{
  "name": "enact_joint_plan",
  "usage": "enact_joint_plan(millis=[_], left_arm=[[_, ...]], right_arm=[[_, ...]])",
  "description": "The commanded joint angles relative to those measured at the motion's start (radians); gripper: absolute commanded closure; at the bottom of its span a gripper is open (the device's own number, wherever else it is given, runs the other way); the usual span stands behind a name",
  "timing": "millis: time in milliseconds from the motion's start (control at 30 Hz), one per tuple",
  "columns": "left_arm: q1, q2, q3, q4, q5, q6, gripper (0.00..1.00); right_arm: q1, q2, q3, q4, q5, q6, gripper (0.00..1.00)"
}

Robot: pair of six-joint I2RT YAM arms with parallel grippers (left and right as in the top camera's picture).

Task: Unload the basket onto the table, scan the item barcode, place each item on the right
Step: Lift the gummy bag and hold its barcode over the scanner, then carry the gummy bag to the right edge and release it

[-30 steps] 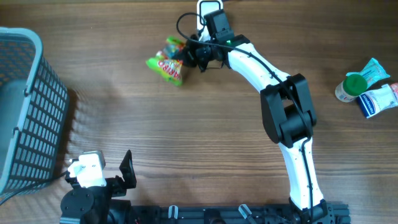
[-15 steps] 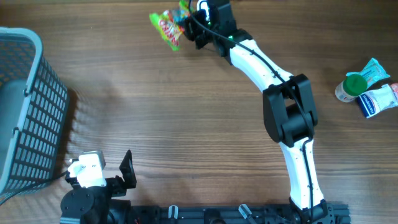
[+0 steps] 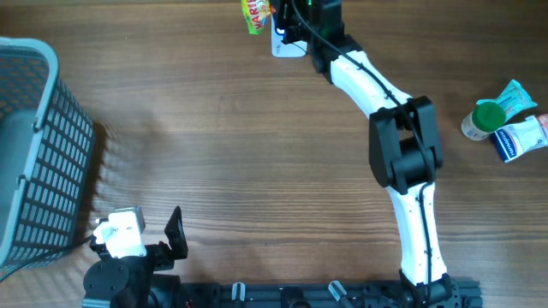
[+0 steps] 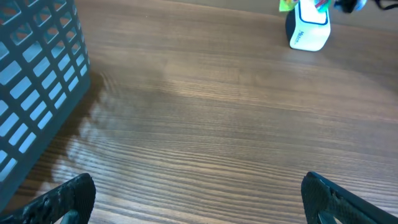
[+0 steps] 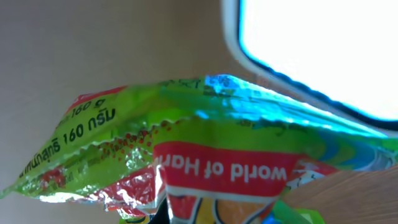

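Reaching to the 12 o'clock edge of the wooden table [image 3: 257, 154], the right arm holds the right gripper [image 3: 279, 14] above the white scanner [image 3: 288, 44]. Its fingers are pressed together, pinching one end of the candy bag [image 3: 253, 14]. The bag is off the table surface and projects toward 9 o'clock from the gripper. The scanner stands upright on the table, just beside the bag at the bag's 4 o'clock.

In the right wrist view, the green bag with a red printed band fills the lower frame. A bright white panel [image 5: 323, 50] with a dark border sits at 2 o'clock of it.

The left gripper [image 4: 199, 196] is near the 7 o'clock corner of the table. Its fingers [image 4: 65, 200] are spread wide, with nothing between them.

A grey mesh basket [image 3: 38, 145] occupies the 9 o'clock edge. At 3 o'clock, a green-capped bottle [image 3: 486, 118], a blue-and-white packet [image 3: 522, 137] and a teal packet [image 3: 516, 94] lie together, well apart from the scanner.
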Motion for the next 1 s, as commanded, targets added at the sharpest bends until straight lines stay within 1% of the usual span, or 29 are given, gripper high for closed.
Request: enact_joint_plan(millis=[0, 100, 233, 300, 367, 467, 533, 633, 733, 833, 867, 900, 967], left_arm=[[-0.007, -0.003, -0.002, 0.003, -0.009, -0.003, 0.0], [-0.008, -0.003, -0.002, 0.003, -0.009, -0.003, 0.0], [-0.007, -0.003, -0.002, 0.003, -0.009, -0.003, 0.0], [-0.007, -0.003, -0.002, 0.003, -0.009, -0.003, 0.0], [-0.007, -0.003, -0.002, 0.003, -0.009, -0.003, 0.0], [-0.007, -0.003, -0.002, 0.003, -0.009, -0.003, 0.0], [-0.007, -0.003, -0.002, 0.003, -0.009, -0.003, 0.0], [-0.007, -0.003, -0.002, 0.003, -0.009, -0.003, 0.0], [-0.007, -0.003, -0.002, 0.003, -0.009, -0.003, 0.0], [-0.008, -0.003, -0.002, 0.003, -0.009, -0.003, 0.0], [-0.008, -0.003, -0.002, 0.003, -0.009, -0.003, 0.0], [-0.008, -0.003, -0.002, 0.003, -0.009, -0.003, 0.0], [-0.008, -0.003, -0.002, 0.003, -0.009, -0.003, 0.0]], right_arm=[[0.003, 0.072, 0.029, 0.015, -0.031, 0.094, 0.95], [0.001, 0.072, 0.04, -0.009, 0.006, 0.029, 0.95], [-0.009, 0.072, 0.101, -0.062, 0.006, -0.016, 0.95], [-0.018, 0.072, 0.153, -0.131, 0.006, -0.045, 0.95], [-0.026, 0.072, 0.195, -0.171, -0.008, -0.066, 0.95], [-0.038, 0.072, 0.225, -0.179, -0.052, -0.074, 0.95], [-0.047, 0.068, 0.269, -0.233, -0.082, -0.144, 0.95], [-0.056, 0.04, 0.366, -0.483, -0.044, -0.262, 0.95], [-0.072, -0.037, 0.454, -0.78, 0.042, -0.417, 0.95], [-0.114, -0.159, 0.469, -1.003, 0.046, -0.556, 0.95], [-0.133, -0.2, 0.469, -1.088, 0.059, -0.581, 0.95], [-0.152, -0.236, 0.469, -1.174, 0.089, -0.597, 0.95], [-0.207, -0.321, 0.469, -1.382, 0.214, -0.637, 0.95]])
